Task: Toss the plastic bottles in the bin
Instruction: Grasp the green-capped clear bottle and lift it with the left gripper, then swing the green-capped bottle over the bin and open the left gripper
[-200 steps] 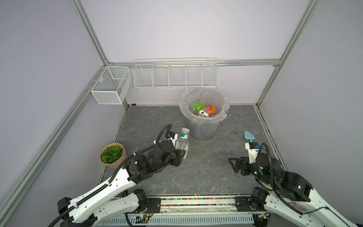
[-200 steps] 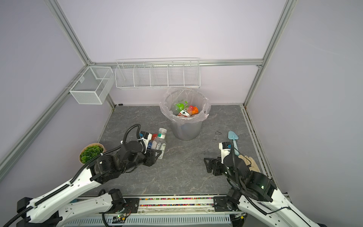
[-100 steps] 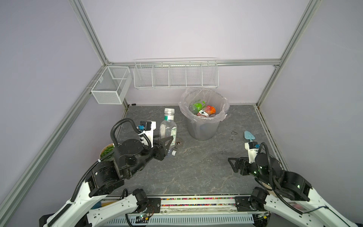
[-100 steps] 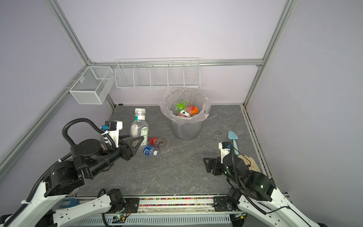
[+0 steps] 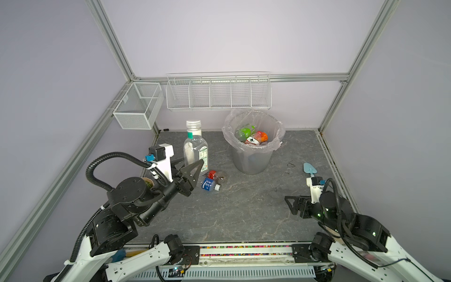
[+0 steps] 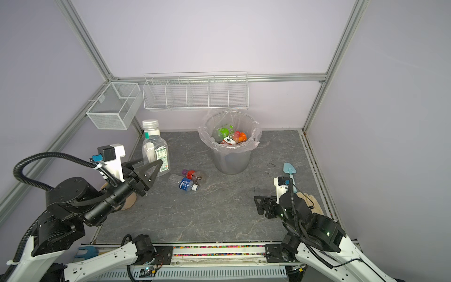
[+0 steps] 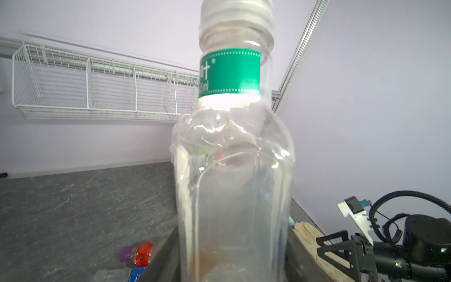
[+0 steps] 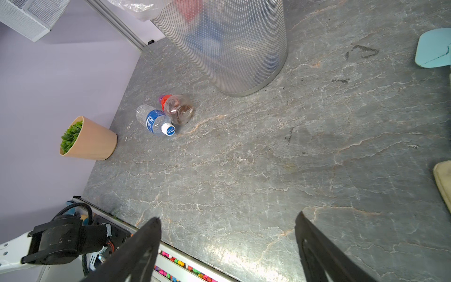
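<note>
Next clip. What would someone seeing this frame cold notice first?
The left gripper holds a clear bottle with a green neck label and a white cap upright in the air, left of the grey bin, which already contains several bottles. A blue-labelled bottle and a red-labelled bottle lie together on the table. The right gripper hangs open and empty at the right.

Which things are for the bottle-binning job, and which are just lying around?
For the job: green-banded bottle, held up; blue-labelled bottle; red-banded bottle; bin; bottles in the bin.
Just lying about: plant pot; blue trowel; glove; wire baskets.
</note>
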{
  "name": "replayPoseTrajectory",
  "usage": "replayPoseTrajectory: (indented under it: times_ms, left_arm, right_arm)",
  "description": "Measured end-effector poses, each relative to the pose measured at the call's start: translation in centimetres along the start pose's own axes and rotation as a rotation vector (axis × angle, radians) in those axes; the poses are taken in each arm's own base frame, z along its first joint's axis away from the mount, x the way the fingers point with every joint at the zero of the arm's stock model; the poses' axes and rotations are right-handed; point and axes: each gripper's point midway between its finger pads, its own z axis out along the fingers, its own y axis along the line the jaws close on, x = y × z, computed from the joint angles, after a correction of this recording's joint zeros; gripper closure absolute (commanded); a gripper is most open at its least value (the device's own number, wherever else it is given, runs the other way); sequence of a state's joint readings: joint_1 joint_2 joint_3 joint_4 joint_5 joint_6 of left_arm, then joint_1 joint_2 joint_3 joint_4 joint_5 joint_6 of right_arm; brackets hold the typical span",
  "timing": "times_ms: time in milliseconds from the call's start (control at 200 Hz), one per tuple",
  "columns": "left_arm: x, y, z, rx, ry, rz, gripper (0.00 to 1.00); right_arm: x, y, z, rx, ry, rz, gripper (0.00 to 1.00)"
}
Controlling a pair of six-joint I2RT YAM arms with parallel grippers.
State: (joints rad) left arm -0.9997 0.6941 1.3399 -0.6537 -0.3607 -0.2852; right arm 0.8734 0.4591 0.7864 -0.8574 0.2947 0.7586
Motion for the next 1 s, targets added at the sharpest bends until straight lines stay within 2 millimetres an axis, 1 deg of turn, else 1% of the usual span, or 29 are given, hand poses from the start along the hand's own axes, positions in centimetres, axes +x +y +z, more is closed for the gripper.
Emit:
replayPoseTrajectory:
  times_ms: [160,255,330,440,620,775,840,920,940,1000]
  left_arm:
    - [-2.5,-0.7,-0.3,0.019,-0.060,0.010,0.66]
    - [-4.1,-1.5,0.3,0.029,-0.091,0.017,0.66]
    - [-4.5,-2.0,1.2,0.030,-0.095,0.027,0.66]
    - [-4.0,-2.8,3.2,0.031,-0.069,0.055,0.65]
    - [-3.2,-4.7,7.5,0.038,-0.011,0.102,0.65]
    - [-2.2,-6.8,12.2,0.060,0.041,0.133,0.65]
    - [-1.7,-7.6,14.4,0.071,0.068,0.141,0.65]
    - [-0.6,-8.2,17.8,0.082,0.107,0.139,0.65]
    - [-0.5,-8.2,18.4,0.082,0.113,0.137,0.65]
    - [1.0,-7.8,21.2,0.081,0.160,0.121,0.64]
  right_arm:
    - [0.0,0.0,0.0,0.001,0.001,0.002,0.12]
    - [0.1,-0.1,0.0,0.003,0.002,0.003,0.12]
    - [0.1,-0.1,0.0,0.004,0.004,0.004,0.12]
    - [0.1,-0.2,-0.2,0.002,0.001,0.004,0.12]
    - [0.2,-0.5,-0.6,0.002,-0.003,0.009,0.12]
    - [0.3,-0.6,-0.7,0.004,-0.001,0.012,0.12]
    - [0.4,-0.6,-0.7,0.004,0.000,0.012,0.12]
    - [0.4,-0.7,-0.7,0.007,0.004,0.012,0.11]
    - [0.5,-0.7,-0.7,0.008,0.005,0.013,0.12]
    - [0.5,-0.8,-0.7,0.009,0.008,0.014,0.12]
